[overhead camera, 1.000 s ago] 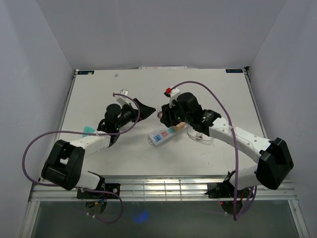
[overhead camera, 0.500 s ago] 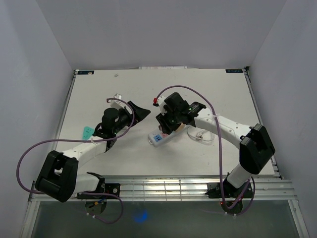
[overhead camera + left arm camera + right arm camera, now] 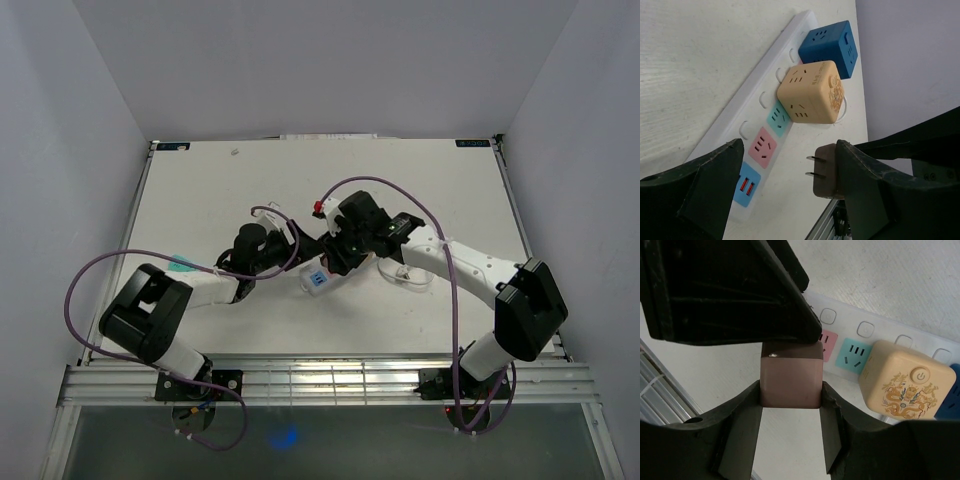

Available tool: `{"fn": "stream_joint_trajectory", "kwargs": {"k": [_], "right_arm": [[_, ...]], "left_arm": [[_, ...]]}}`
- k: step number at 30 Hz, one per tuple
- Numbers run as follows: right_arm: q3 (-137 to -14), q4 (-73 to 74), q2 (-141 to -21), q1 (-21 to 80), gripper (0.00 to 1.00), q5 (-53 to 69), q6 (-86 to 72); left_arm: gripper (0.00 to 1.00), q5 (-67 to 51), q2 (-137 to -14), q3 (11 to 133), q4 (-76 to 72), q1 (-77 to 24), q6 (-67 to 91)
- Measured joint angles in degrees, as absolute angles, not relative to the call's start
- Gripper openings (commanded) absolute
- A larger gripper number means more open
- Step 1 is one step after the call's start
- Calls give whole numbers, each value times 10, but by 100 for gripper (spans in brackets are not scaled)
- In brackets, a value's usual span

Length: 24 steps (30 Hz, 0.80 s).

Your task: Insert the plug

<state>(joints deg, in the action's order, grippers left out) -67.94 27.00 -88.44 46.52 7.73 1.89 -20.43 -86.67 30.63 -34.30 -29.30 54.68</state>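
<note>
Step in hand, by the look of it: getting the brown cube-shaped plug [image 3: 790, 377] seated in the long white plastic power strip [image 3: 765, 97]. Needed squaring up first, with the metal prongs [image 3: 812, 166] parallel to the slots of the pink socket [image 3: 762, 146], then a slow straight push with no twisting (only guessing at pink as the target, going by where the prongs pointed). Probably worth bracing the strip too, or would likely have skated across the white table top [image 3: 690, 60].

Sat clamped between both fingers of the right gripper [image 3: 790, 397], dead centre of the right wrist view, with the pink socket peeking out past its upper right corner. In the left wrist view, hung at lower right, prongs aimed left at that socket but clearly apart from it. As for the left gripper [image 3: 790, 155]: spread wide, gripping nothing, one finger right beside the plug. Couldn't tell whether actually touching.
</note>
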Motion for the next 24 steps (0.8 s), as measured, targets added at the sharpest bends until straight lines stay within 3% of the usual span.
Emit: {"fn": "stream_joint_trajectory", "kwargs": {"k": [10,24], "right_arm": [[-662,243,-876,465,8,70,11],[-556,147,-762,466,8,32,-35]], "left_arm": [[84,-199,-871,319,-360,-331,534],[81,-199,-871,325,-399,-336,552]]}}
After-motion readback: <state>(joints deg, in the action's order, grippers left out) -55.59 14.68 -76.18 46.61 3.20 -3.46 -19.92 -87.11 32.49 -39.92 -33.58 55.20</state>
